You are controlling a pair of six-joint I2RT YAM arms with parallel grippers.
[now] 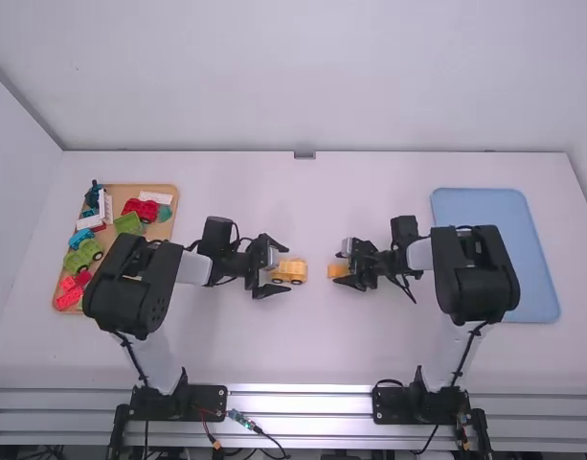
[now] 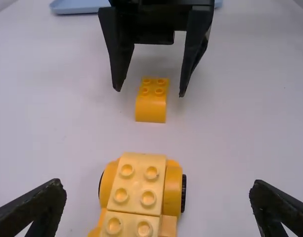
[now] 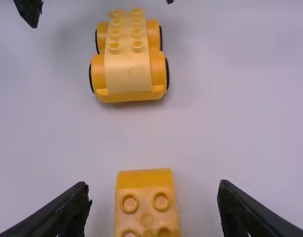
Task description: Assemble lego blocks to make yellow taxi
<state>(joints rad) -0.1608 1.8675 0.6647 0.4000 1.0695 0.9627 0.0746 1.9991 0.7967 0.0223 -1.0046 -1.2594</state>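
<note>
With twelve o'clock pointing away from the arm bases, the white table point(image 1: 370, 182) held everything. At nine o'clock on it was a wooden tray point(image 1: 160, 232) of mixed blocks; at three o'clock was a blue tray point(image 1: 480, 206). The left arm point(image 1: 140, 278) crossed over the wooden tray's four-to-five o'clock corner, and the right arm point(image 1: 477, 275) covered much of the blue tray's seven-to-nine o'clock side. Among the wooden tray's pieces were a red vehicle point(image 1: 140, 209) toward one o'clock and a green vehicle point(image 1: 82, 256) toward nine.

The left gripper point(image 1: 285, 268) had its claw spread wide, one finger on either side of the yellow car point(image 1: 289, 271), near the table's middle. The right gripper point(image 1: 339, 266), facing it, was spread too, around the small yellow block point(image 2: 151, 109), with space between block and fingers. That block sat on the table at three o'clock from the car, apart from it.

The car's nearer end was cut off by the left wrist view's border, and the block's by the right wrist view's. Seen from high, the right gripper partly covered the block. Several small pieces in the wooden tray overlapped too closely to separate.
</note>
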